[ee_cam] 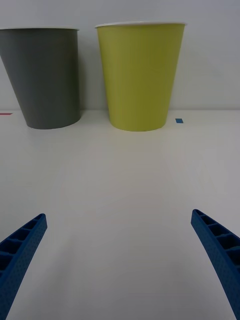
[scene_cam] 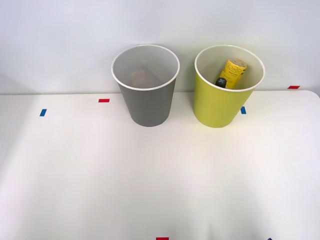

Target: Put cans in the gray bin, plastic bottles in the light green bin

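The right jaws stand spread wide over bare counter (ee_cam: 120,200), holding nothing. Ahead, near the counter's far edge, 2 bins stand side by side: the gray bin (scene_cam: 146,95) and the green bin (scene_cam: 220,102), with the bottle (scene_cam: 231,73) tilted inside the green one.

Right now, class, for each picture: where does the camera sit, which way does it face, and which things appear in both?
Front view: above the arms, facing forward and down at the table; the bottle lies inside the light green bin.
Right wrist view: low over the table, facing both bins side-on; the open right claw shows its blue fingers.
Shared: gray bin, light green bin, table.
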